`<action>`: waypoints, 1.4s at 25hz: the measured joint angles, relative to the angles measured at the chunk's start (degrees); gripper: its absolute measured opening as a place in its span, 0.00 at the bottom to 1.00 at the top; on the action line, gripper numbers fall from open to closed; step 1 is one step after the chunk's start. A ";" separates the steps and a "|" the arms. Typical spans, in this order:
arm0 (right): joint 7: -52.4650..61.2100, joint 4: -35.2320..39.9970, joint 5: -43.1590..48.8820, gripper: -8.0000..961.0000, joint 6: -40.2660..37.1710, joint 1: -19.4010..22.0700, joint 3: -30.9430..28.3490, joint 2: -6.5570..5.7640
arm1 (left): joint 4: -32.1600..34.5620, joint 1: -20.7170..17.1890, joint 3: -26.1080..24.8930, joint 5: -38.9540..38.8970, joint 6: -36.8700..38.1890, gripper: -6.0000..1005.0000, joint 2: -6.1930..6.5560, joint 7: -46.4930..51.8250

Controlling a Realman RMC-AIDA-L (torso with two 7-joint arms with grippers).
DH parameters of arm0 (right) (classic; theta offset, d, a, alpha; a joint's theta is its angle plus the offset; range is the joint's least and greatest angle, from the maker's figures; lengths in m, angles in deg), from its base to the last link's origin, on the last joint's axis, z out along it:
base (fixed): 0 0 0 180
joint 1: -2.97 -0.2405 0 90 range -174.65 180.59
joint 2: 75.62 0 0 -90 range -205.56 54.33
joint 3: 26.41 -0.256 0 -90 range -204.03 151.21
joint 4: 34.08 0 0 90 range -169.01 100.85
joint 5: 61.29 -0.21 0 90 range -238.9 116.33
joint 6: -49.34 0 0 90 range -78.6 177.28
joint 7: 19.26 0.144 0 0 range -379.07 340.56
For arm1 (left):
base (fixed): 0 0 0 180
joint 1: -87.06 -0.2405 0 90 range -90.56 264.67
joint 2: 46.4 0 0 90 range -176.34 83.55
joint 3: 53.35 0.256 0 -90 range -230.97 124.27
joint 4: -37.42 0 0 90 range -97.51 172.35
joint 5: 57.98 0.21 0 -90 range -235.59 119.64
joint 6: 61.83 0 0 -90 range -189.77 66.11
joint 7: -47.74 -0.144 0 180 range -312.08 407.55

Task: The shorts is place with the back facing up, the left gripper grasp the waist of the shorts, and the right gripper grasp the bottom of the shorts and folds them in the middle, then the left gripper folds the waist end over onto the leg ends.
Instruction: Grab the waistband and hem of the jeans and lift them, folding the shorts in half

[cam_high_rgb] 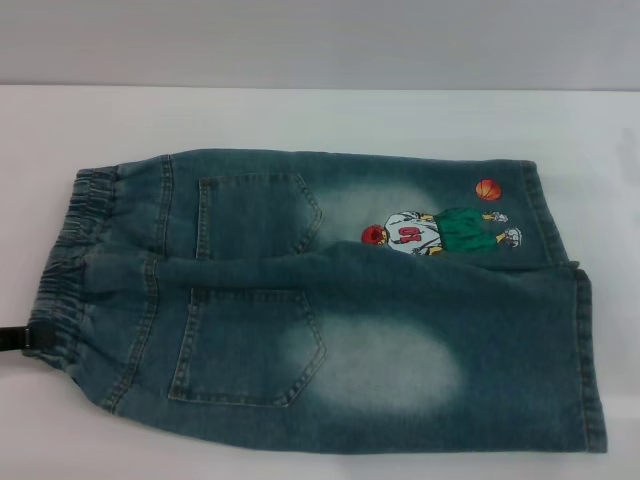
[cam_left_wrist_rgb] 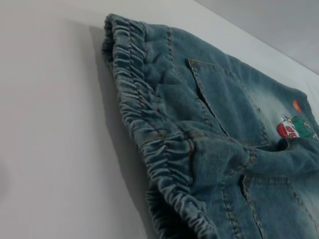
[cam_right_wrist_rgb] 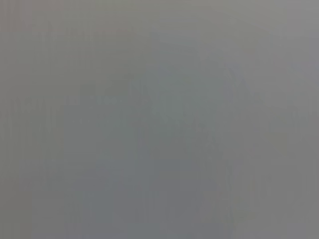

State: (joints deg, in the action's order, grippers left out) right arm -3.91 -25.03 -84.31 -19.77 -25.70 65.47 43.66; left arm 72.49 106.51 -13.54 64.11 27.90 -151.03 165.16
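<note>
— Two back pockets (cam_high_rgb: 255, 216) are facing up, so where are the shorts (cam_high_rgb: 330, 300) lying?

— They are lying on the white table (cam_high_rgb: 300, 115), back side up, not yet folded, though the near leg is overlapping the far one along a seam running across the middle. The waist (cam_high_rgb: 70, 260) is sitting at the robot's left, puckered and ruffled, and the leg ends (cam_high_rgb: 585, 350) are sitting at the right, flat and stitched. The cartoon basketball-player print (cam_high_rgb: 440, 232) with its orange ball (cam_high_rgb: 488, 189) is showing on the far leg, near the hems.

— Is the left gripper (cam_high_rgb: 12, 340) doing anything?

— Only a small black piece of it is showing at the picture's left edge, just beside the near end of the waistband. I cannot tell whether it is gripping the fabric or standing apart from it. Its wrist camera is looking along the gathered elastic at close range.

— And the right gripper?

— It is not showing anywhere; its wrist camera is giving only a blank grey field.
</note>
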 joint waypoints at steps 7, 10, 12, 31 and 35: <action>1.00 0.00 0.00 0.66 -0.05 0.26 0.27 0.08 | 0.00 0.38 0.17 1.42 0.02 0.14 -0.24 0.12; 1.37 0.06 0.00 0.66 -0.07 0.28 0.31 0.08 | 0.45 0.40 -0.05 1.67 -0.02 0.07 -0.53 -0.08; 2.79 0.24 0.00 0.66 -0.15 0.27 0.34 0.08 | 0.65 0.35 -0.05 1.67 0.03 0.07 -0.61 -0.23; 50.33 20.42 68.61 0.66 -15.26 -6.57 -5.27 -7.62 | 2.22 0.70 -0.01 1.60 -0.06 0.06 -2.93 -1.13; 60.87 21.15 85.98 0.66 -26.82 -10.32 -14.35 -9.68 | 2.27 0.78 0.00 1.48 -0.29 0.06 -3.58 -1.50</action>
State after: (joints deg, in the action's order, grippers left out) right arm 56.97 -3.87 1.66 -46.59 -36.01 51.12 33.98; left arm 74.76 107.29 -13.54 65.59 27.62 -154.62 163.66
